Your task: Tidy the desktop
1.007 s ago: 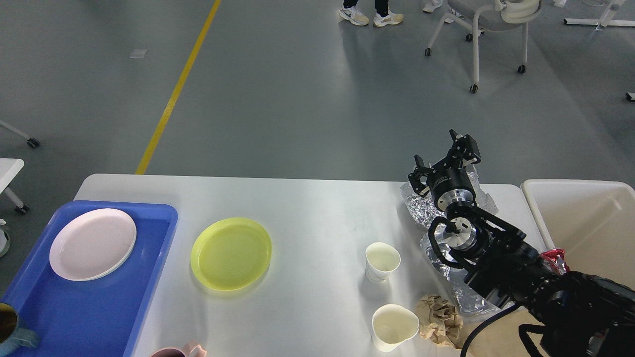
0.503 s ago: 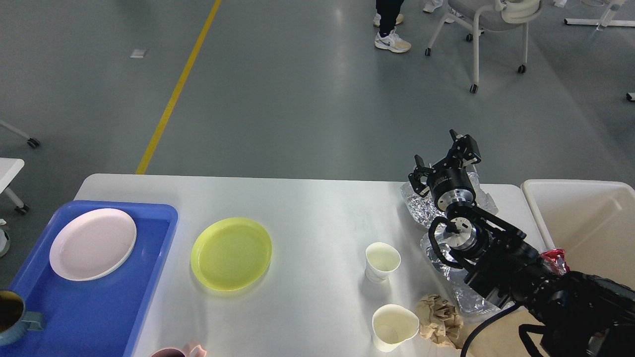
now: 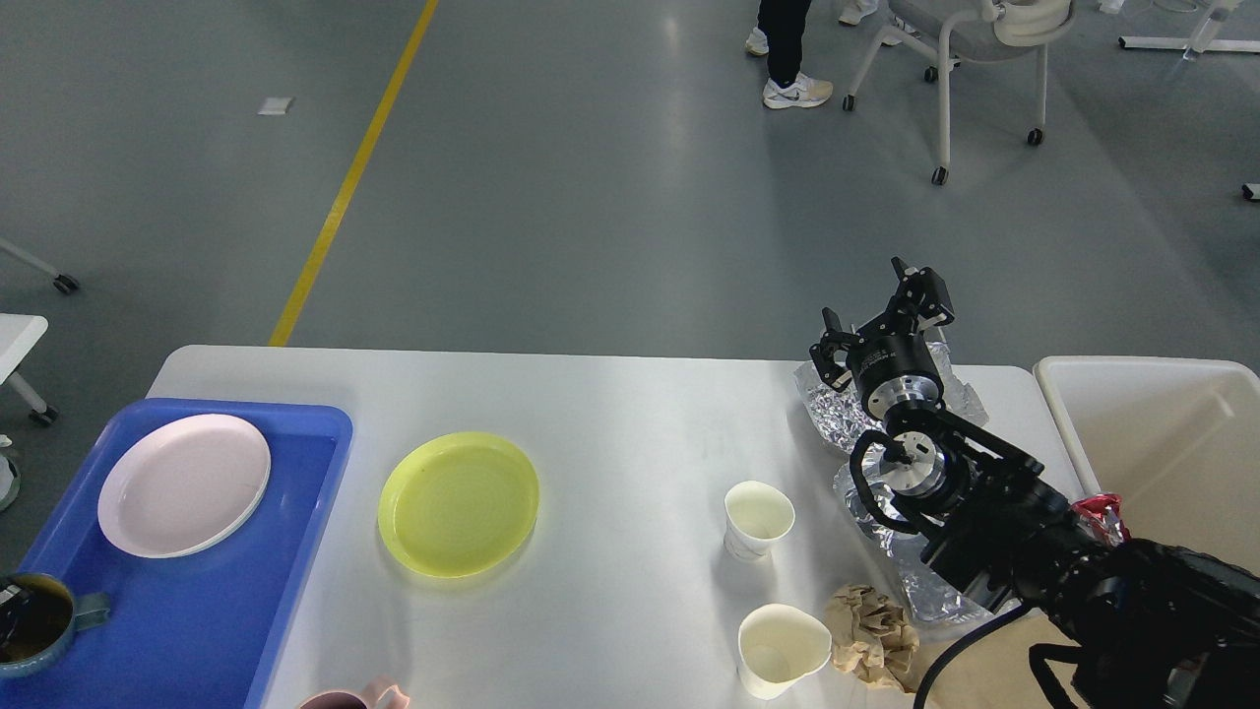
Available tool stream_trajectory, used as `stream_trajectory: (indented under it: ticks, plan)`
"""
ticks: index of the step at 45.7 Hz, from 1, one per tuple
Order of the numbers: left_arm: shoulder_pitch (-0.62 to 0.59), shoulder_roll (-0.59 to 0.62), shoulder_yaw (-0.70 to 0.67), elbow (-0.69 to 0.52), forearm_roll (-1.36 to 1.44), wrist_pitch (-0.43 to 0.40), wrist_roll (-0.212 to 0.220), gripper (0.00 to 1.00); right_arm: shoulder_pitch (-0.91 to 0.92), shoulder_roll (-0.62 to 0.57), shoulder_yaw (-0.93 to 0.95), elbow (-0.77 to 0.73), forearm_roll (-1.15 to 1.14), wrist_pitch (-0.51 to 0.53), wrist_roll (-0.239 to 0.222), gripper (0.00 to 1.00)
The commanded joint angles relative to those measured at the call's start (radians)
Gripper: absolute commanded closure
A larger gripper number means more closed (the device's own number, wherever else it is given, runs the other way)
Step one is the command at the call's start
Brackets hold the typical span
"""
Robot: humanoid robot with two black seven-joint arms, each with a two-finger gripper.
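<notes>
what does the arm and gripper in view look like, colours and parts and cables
Apart from a bit of the left gripper at the left edge, only the right arm shows. Its links are matte black and bulky, with bare silver metal rings at the wrist joints. A black cable loops beside the wrist and another hangs under the forearm. The right gripper is black, with two angular fingers. No markings are legible.

A blue mug (image 3: pixel 39 622) and pink cup (image 3: pixel 354 698) are being cropped by frame edges; foil (image 3: pixel 915 581) is lying partly hidden beneath the right arm.

On the desktop (image 3: pixel 610 414), a tray (image 3: pixel 197 630) lies left, plate (image 3: pixel 459 503) centre, cups (image 3: pixel 758 519) right.
</notes>
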Motion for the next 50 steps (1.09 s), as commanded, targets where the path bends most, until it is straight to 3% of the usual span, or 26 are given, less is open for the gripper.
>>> stream_trajectory:
  ticks: [1,20,37,46,50]
  plan:
    - [-0.003,0.001,0.0,-0.003,0.0,-0.002,0.002,0.88,0.0,-0.001,-0.001,0.0,0.0,0.0,0.0,0.0]
    - [-0.017,0.018,0.0,-0.104,0.002,-0.002,0.005,0.89,0.0,-0.001,-0.001,0.0,0.0,0.0,0.0,0.0]
    - [-0.033,0.052,0.0,-0.111,0.002,-0.004,0.005,0.88,0.0,-0.001,-0.001,0.0,0.0,0.0,0.0,0.0]
    - [-0.038,0.053,-0.002,-0.111,0.002,-0.004,0.005,0.8,0.0,-0.001,-0.001,0.0,0.0,0.0,0.0,0.0]
    - [-0.038,0.052,-0.002,-0.111,0.002,-0.004,-0.004,0.66,0.0,0.001,-0.001,0.0,0.0,0.0,0.0,0.0]
